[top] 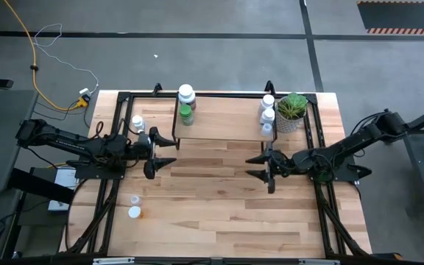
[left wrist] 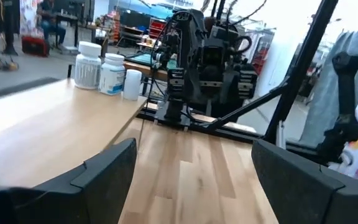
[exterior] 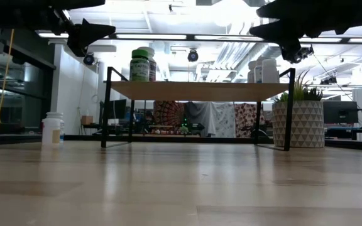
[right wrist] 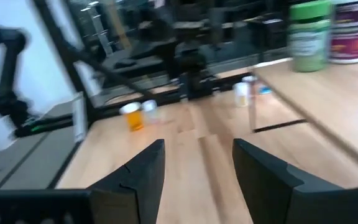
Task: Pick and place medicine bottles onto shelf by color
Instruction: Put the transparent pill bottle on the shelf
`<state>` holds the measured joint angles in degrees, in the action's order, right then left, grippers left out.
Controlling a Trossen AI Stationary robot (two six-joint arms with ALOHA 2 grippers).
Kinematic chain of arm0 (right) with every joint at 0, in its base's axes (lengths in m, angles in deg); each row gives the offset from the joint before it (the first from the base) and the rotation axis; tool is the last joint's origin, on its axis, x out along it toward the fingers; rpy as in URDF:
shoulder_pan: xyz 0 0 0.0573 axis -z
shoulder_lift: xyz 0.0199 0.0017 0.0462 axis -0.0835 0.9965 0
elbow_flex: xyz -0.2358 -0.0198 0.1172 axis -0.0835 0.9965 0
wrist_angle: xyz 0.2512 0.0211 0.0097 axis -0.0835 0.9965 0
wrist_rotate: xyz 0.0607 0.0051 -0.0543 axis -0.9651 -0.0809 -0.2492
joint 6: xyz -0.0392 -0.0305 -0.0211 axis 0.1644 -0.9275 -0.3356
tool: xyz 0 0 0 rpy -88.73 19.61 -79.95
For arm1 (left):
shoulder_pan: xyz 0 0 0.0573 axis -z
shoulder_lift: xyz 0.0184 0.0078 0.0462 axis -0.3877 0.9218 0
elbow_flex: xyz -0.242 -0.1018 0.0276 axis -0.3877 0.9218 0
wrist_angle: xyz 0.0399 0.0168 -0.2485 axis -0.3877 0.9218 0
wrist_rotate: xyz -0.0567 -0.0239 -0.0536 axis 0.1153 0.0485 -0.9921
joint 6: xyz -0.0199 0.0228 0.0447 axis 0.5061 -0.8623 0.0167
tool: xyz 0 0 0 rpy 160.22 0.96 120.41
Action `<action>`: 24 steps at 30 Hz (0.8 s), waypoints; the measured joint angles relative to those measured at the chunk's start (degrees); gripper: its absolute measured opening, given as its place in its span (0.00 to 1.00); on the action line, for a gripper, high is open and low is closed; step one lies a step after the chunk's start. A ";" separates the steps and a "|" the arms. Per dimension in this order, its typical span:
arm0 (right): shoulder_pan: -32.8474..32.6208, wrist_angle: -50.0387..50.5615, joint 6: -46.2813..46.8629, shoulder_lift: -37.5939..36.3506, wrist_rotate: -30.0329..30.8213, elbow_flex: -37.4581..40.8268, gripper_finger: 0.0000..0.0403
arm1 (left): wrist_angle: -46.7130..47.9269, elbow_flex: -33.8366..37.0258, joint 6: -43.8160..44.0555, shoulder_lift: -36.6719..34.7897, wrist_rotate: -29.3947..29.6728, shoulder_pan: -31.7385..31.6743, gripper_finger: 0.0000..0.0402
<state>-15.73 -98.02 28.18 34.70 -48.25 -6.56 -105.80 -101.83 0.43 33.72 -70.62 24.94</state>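
The light-wood shelf [top: 223, 121] stands on black legs at the table's far side. On its left end stand a green bottle [top: 186, 115] and a white-capped, red-labelled bottle [top: 187, 93]. Three white bottles [top: 269, 115] stand on its right end. Another white bottle [top: 137, 124] stands on the table left of the shelf. Two small bottles [top: 134, 206], one of them orange [right wrist: 132, 116], are near the left near edge. My left gripper [top: 166, 152] and right gripper [top: 256, 167] hover open in front of the shelf, facing each other and holding nothing.
A potted green plant [top: 293, 112] stands on the table at the shelf's right end. Black frame rails [top: 109, 206] run along the table's left and right sides. Bare tabletop [top: 219, 206] lies between the grippers and the near edge.
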 joint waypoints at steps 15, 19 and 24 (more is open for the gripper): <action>-0.01 -2.49 -1.18 0.23 -2.86 0.00 0.44 | 24.75 -16.08 0.98 10.28 8.71 12.95 0.77; -0.01 -2.00 -1.16 0.23 -2.83 0.00 0.44 | 46.94 -24.85 6.84 15.32 8.39 17.41 0.77; -0.01 -1.82 -1.14 0.21 -2.81 0.00 0.44 | 69.04 -32.85 15.56 20.60 1.28 22.73 0.77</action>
<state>-15.74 -99.84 27.04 34.91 -51.07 -6.56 -36.76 -134.68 15.99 54.31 -69.34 47.67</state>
